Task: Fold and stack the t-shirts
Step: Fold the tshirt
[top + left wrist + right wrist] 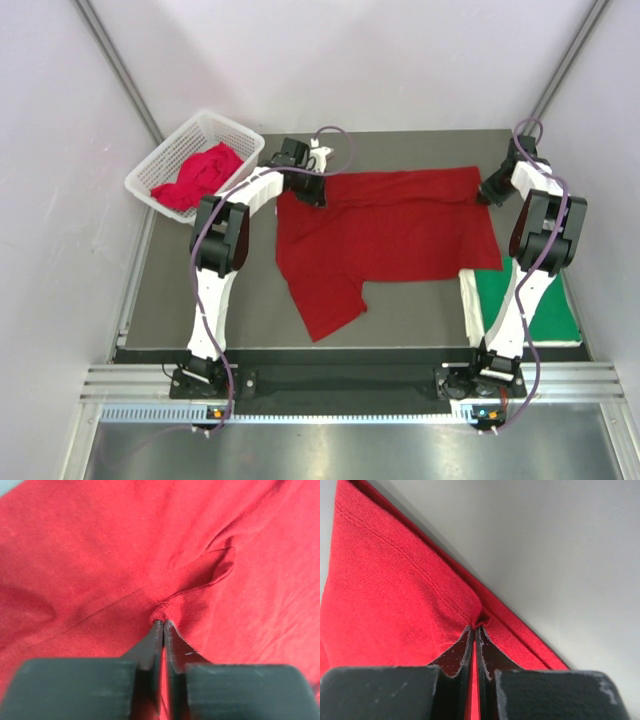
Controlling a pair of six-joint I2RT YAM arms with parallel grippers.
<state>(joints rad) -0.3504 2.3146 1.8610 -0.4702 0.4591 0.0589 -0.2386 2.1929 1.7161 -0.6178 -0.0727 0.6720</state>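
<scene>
A dark red t-shirt (390, 230) lies spread across the middle of the table, with one sleeve hanging toward the near edge. My left gripper (312, 192) is at its far left corner. In the left wrist view the jaws (163, 623) are shut on a small pinch of the red cloth (100, 555). My right gripper (487, 195) is at the far right corner. There it (474, 628) is shut on the stitched hem of the same shirt (385, 590). A bright green rectangle (530, 300) lies flat at the near right, partly hidden by the right arm.
A white lattice basket (165, 160) stands at the far left corner of the table, holding a crumpled pinkish red t-shirt (200, 175). A white strip (468, 300) borders the green rectangle. Grey walls close in on both sides.
</scene>
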